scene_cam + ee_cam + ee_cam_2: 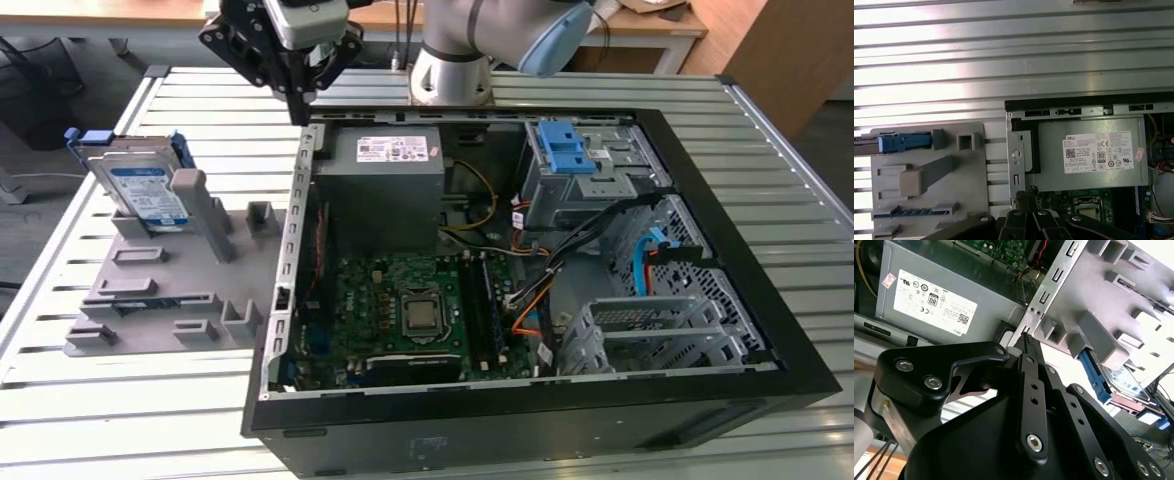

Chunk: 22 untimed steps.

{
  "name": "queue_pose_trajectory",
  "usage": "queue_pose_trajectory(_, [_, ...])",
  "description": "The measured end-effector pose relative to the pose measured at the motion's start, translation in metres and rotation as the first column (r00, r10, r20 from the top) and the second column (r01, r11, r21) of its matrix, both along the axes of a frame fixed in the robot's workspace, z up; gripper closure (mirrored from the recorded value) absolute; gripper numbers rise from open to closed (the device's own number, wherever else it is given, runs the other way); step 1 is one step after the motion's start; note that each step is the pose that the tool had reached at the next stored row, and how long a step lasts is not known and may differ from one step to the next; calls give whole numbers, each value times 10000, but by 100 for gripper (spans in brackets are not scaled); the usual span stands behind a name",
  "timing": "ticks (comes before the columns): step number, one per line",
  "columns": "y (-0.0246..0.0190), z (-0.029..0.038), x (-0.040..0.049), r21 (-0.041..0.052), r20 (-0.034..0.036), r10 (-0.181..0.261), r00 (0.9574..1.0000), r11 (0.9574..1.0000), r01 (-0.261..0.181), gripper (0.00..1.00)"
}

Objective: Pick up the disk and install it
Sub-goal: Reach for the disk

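The silver-grey, blue-framed flat disk [144,190] stands on edge at the grey plastic rack's [160,290] corner, likely for easy grasping; the black gripper [296,112] hovers closed and empty.

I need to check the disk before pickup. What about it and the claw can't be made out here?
1. Exterior view: the disk stands in the grey fixture; a fixture post hides part of it.
2. Second wrist view: the fixture's blocks cover much of the disk.
3. First wrist view: the disk shows edge-on and is cut by the picture's edge, so its label is hidden; the same view cuts off most of the claw.
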<state>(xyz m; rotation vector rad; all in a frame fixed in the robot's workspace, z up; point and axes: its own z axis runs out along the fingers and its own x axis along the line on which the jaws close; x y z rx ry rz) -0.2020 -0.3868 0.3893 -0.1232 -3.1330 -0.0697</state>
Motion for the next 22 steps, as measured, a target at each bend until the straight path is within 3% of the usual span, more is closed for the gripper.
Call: queue_pose_trajectory(22, [19,-2,-162,0,0,0,10000,10000,0,89])
